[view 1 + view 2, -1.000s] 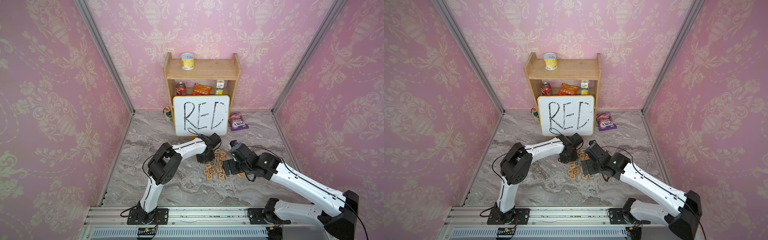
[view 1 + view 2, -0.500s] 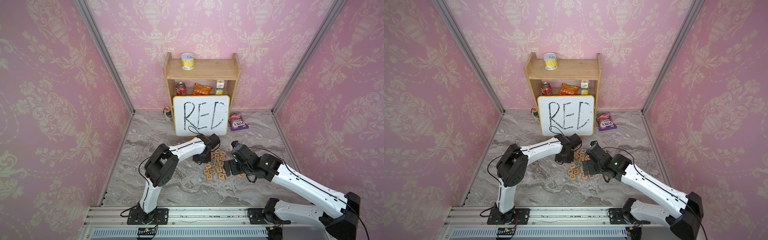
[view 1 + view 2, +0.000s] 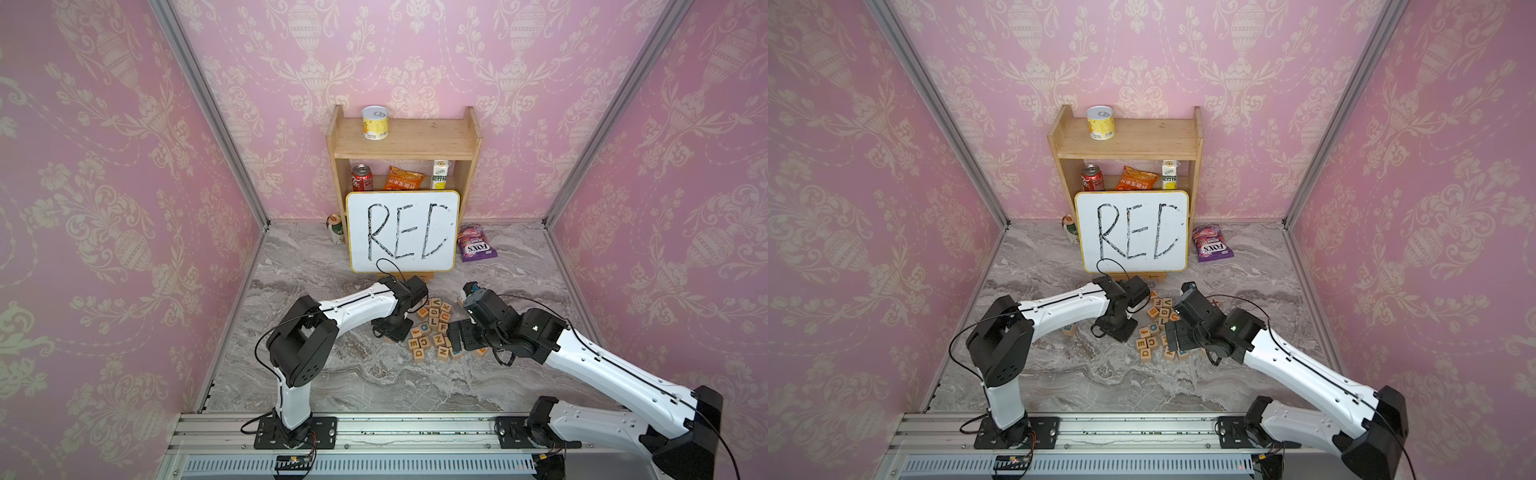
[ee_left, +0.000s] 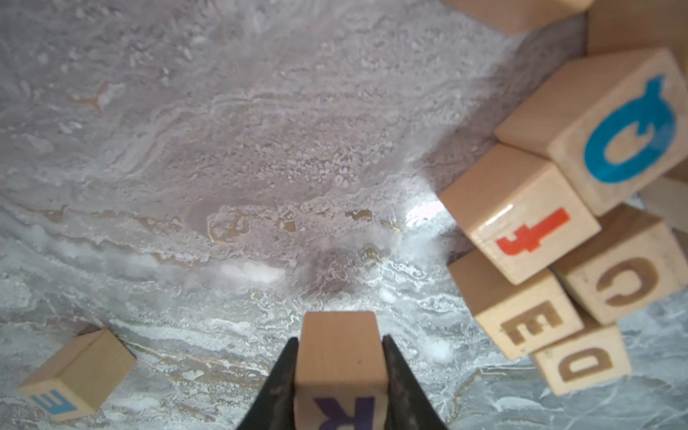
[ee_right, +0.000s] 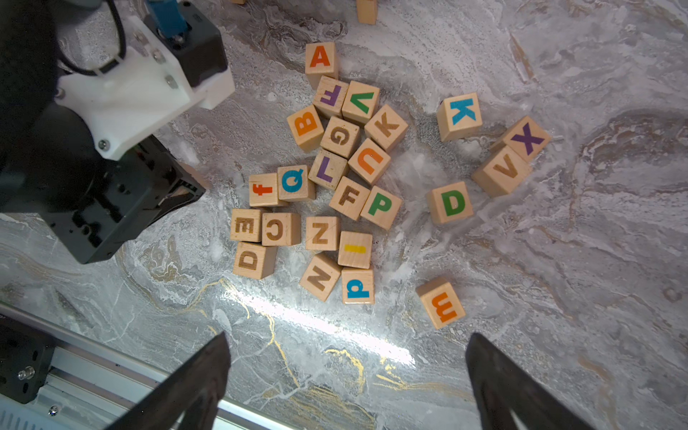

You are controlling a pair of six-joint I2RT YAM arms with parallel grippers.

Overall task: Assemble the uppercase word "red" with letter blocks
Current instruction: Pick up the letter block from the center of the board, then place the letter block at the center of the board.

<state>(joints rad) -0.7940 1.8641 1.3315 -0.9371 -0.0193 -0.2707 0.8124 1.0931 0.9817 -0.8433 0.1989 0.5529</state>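
Observation:
My left gripper is shut on a pale wooden letter block with a purple R on its near face, low over the marble floor just left of the pile. In both top views this gripper hides the R block. The other letter blocks lie in a loose pile. A green D block sits apart from it. My right gripper hangs open and empty above the pile's near edge.
An orange E block lies near the right fingers. A lone block with a blue E sits left of the left gripper. The whiteboard reading RED leans on a wooden shelf behind. A purple snack bag lies beside it.
The left gripper has shifted a little to the left and toward the front, away from the pile, with the R block in it. The right arm has hardly moved.

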